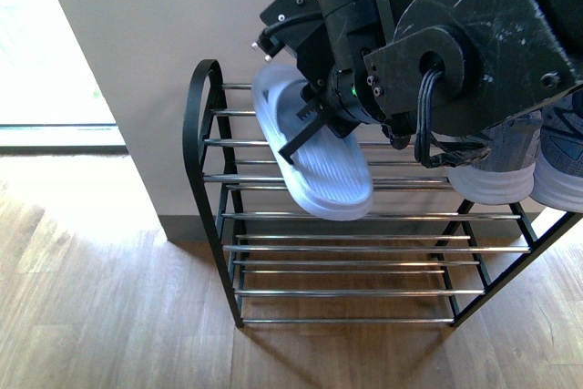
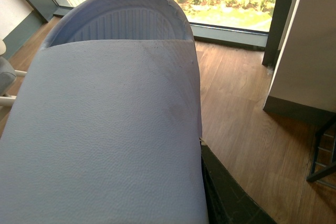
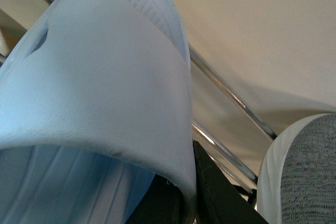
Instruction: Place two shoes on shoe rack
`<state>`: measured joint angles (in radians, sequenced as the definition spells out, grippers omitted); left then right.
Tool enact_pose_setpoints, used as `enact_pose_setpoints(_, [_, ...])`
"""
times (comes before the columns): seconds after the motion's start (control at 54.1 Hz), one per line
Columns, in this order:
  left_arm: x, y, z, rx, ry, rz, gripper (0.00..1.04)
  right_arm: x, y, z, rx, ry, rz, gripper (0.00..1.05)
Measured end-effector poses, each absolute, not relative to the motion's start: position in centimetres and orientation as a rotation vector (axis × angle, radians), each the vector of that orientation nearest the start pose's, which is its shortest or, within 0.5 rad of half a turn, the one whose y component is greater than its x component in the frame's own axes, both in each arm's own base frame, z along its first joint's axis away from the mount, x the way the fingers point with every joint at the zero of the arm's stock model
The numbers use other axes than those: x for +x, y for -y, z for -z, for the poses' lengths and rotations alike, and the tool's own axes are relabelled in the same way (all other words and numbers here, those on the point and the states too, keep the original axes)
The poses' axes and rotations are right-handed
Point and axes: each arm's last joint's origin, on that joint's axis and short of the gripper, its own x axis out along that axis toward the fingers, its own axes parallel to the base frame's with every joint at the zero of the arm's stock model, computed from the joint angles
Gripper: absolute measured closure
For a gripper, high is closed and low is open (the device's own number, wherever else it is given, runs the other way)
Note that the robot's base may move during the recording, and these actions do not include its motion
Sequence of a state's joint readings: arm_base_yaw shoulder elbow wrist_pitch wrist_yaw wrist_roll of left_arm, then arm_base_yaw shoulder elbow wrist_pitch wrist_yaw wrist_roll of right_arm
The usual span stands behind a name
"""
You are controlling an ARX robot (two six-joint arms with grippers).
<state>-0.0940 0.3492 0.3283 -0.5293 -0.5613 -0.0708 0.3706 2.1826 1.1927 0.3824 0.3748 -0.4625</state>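
Note:
A pale blue slide sandal (image 1: 310, 148) hangs tilted against the upper shelves of the shoe rack (image 1: 364, 243), at its left end. My right gripper is shut on it. In the left wrist view a second sandal's wide strap (image 2: 105, 129) fills the frame, with one black finger (image 2: 231, 192) pressed against the strap's edge. The first pale blue sandal (image 3: 100, 77) shows in the right wrist view, and my right gripper (image 3: 186, 198) is shut on its strap, close to the rack's silver rods (image 3: 231, 95). In the front view the right arm (image 1: 474, 52) hides part of that sandal.
Grey knit sneakers with white soles (image 1: 496, 166) stand on the rack's upper right, one of them showing as a sneaker (image 3: 299, 171) in the right wrist view. A beige wall (image 1: 164, 43) backs the rack. Wooden floor (image 1: 109, 298) lies in front, with a bright window (image 1: 46, 43) to the left.

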Motion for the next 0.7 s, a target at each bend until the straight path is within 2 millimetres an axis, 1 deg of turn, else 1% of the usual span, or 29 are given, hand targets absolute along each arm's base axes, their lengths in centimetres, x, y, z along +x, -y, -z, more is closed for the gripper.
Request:
enact_pose_setpoints(0.111, [9.8, -0.6, -20.0, 0.111, -0.509, -0.473, 1.02, 41.5, -13.5, -8.5, -0.684, -0.594, -0.098, 1.03])
enact_pose_setpoints(0.277, [9.8, -0.6, -20.0, 0.111, -0.509, -0.473, 1.02, 42.7, -11.7, -8.2, -0.687, -0.614, -0.05, 1.03])
enact_pose_setpoints(0.388, [9.8, -0.6, -20.0, 0.111, -0.509, -0.473, 1.02, 43.9, -10.0, -8.0, -0.689, -0.616, -0.007, 1.03])
enact_pose_setpoints(0.629, [9.8, -0.6, -20.0, 0.11, -0.509, -0.473, 1.02, 45.0, -7.9, -7.6, -0.721, -0.614, 0.033, 1.03])
enact_pose_setpoints(0.703, [9.8, -0.6, -20.0, 0.111, -0.509, -0.473, 1.02, 45.1, -7.7, -7.6, -0.732, -0.606, 0.031, 1.03])
